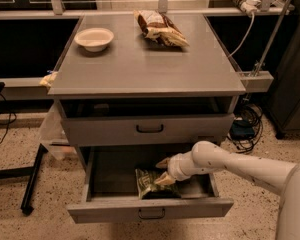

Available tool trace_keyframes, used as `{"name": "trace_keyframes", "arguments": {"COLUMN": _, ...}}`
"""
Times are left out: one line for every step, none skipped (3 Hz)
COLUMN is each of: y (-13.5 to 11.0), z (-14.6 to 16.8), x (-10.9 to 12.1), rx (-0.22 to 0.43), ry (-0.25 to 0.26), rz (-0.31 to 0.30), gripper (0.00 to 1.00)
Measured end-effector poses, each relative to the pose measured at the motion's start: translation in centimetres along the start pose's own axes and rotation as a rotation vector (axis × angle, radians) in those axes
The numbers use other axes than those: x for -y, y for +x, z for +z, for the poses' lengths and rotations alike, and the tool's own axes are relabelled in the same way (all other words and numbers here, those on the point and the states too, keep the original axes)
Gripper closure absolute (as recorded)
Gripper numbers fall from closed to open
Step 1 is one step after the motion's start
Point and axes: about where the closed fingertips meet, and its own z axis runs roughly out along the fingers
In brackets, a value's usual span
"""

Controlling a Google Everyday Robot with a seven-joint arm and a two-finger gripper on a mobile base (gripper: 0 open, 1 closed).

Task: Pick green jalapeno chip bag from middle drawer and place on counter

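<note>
The green jalapeno chip bag (pixel 149 184) lies in the open middle drawer (pixel 150 210), near its front and centre. My gripper (pixel 163 172) reaches into the drawer from the right on a white arm. Its two pale fingers (pixel 163 162) are spread apart at the bag's right edge, the lower one touching the bag. The bag rests on the drawer floor. The grey counter (pixel 150 66) is the cabinet's top, above the drawers.
A white bowl (pixel 94 37) sits at the counter's back left and a brown and white snack bag (pixel 159 28) at its back middle. The upper drawer front (pixel 150 129) is slightly pulled out above my gripper. Cables lie on the floor at the right.
</note>
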Motion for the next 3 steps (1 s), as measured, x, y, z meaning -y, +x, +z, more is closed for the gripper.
{"name": "trace_keyframes", "arguments": {"y": -0.3, "z": 1.0, "x": -0.3, "rx": 0.019, "ry": -0.018, "rz": -0.001, "gripper": 0.52}}
{"name": "trace_keyframes", "arguments": {"y": -0.1, "z": 2.2, "x": -0.7, "rx": 0.026, "ry": -0.046, "rz": 0.005, "gripper": 0.36}}
{"name": "trace_keyframes", "arguments": {"y": 0.9, "z": 3.2, "x": -1.6, "rx": 0.018, "ry": -0.086, "rz": 0.025, "gripper": 0.2}}
